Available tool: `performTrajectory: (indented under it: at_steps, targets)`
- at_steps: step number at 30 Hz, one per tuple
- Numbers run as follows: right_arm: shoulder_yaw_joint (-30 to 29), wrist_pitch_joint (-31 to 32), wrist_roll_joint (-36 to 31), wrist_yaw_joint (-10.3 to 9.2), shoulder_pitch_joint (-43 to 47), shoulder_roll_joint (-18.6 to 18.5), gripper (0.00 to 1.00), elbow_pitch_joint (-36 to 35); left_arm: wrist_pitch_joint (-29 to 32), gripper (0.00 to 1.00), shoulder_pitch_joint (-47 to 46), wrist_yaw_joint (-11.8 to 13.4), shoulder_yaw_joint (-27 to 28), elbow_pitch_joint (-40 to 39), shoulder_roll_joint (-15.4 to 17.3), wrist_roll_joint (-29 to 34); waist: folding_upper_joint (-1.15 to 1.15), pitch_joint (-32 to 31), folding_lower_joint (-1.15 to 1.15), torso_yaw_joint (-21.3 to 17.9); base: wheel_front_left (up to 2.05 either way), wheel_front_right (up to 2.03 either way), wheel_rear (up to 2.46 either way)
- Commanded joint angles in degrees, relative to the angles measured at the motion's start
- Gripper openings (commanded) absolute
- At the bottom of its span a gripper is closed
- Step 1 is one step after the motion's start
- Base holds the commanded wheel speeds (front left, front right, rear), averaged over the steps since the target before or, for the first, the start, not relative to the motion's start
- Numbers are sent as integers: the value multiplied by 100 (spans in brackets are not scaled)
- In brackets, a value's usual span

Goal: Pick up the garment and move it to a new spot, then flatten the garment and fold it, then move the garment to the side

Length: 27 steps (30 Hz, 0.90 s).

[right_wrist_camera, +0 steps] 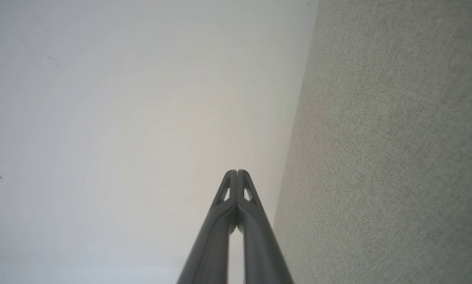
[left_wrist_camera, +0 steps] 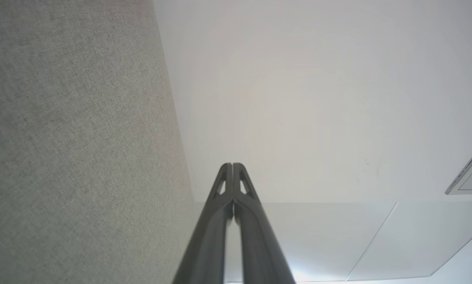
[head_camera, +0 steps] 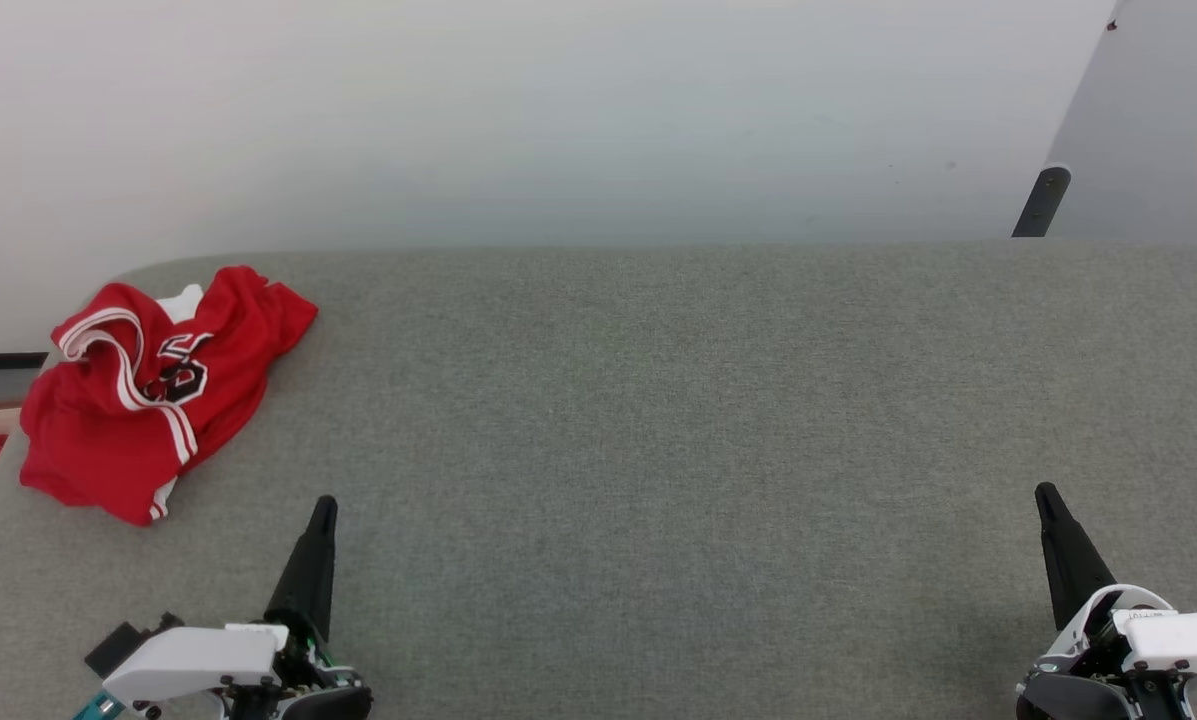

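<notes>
The red garment [head_camera: 148, 390] lies in a crumpled heap on the far left part of the gray table [head_camera: 658, 420], close to its left edge; its white stripes and black letters face up; the left gripper [head_camera: 325, 503] sits low on the left, near the garment but not touching it; its two dark fingers are pressed together with nothing between them; the right gripper [head_camera: 1046, 492] is far over on the right, well apart from the garment; its fingers are pressed together too, holding nothing.
</notes>
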Motion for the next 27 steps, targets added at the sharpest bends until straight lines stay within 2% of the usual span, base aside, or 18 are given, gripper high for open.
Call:
performTrajectory:
  at_steps: [1, 7, 8, 13, 27]
  targets:
    - [4, 10, 25, -2, -17, 15, 0, -13, 12, 0, -45, 6, 11, 4, 1, -21, 0, 0, 0, 0, 0, 0, 0]
    - [4, 10, 25, -2, -17, 15, 0, -13, 12, 0, -45, 7, 10, 4, 1, -21, 0, 0, 0, 0, 0, 0, 0]
    - [1, -3, -2, 1, 4, 0, 100, 16, -2, 100, 9, -1, -3, 15, -2, 0, 0, 0, 0, 0, 0, 0, 0]
    - [15, -16, -9, -3, 148, 22, 100, 192, -11, 100, 184, -1, -30, 191, -49, -3, 0, 0, 0, 0, 0, 0, 0]
    - [315, -387, -206, -3, 119, 4, 100, 14, -254, 100, 182, 3, -308, -87, -12, -13, 0, -16, 0, -11, 0, 0, 0]
